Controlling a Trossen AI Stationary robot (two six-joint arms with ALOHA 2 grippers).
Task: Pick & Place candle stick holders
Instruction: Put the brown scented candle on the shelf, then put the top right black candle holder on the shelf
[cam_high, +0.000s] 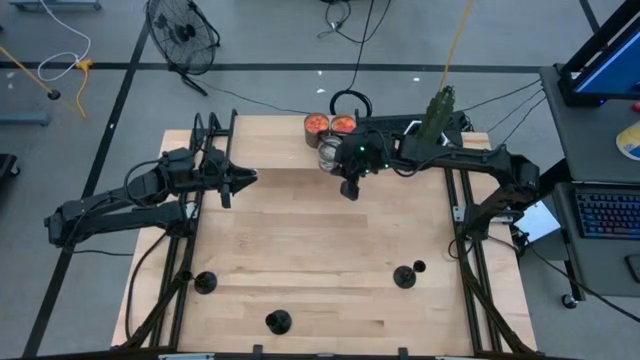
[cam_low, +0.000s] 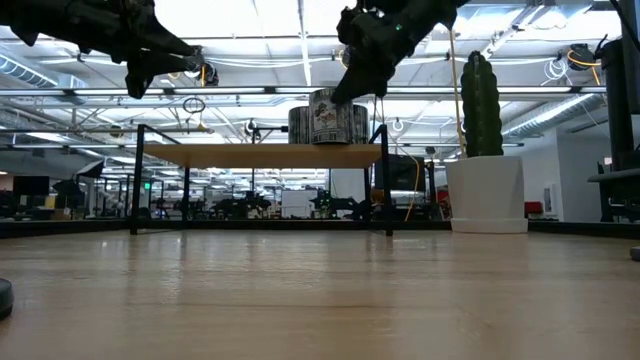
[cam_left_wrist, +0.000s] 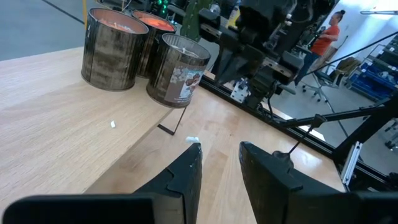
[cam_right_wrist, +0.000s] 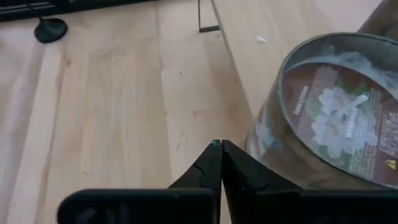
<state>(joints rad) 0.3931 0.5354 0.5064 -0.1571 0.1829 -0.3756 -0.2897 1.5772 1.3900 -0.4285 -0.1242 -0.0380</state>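
Three candle stick holders (cam_high: 278, 321) are standing apart along the near part of the surface (cam_high: 300, 240). Right tool (cam_high: 349, 189) is hovering clenched and empty beside a candle jar (cam_high: 329, 153) far back; left tool (cam_high: 246, 177) is hanging slightly parted, empty.

Counted from above: 3 black candle stick holders on the tabletop (cam_high: 300, 250), at (cam_high: 205, 283), (cam_high: 278, 321) and (cam_high: 405, 276); 3 jar candles on the raised shelf (cam_high: 270, 135), 2 with orange wax (cam_high: 316, 123) (cam_high: 343, 124) and 1 looking empty; 2 dark arms, each with 1 hand, left (cam_high: 248, 178) and right (cam_high: 349, 192); 1 cactus (cam_high: 438, 108); 1 floor fan (cam_high: 182, 33); 1 keyboard (cam_high: 608, 213).
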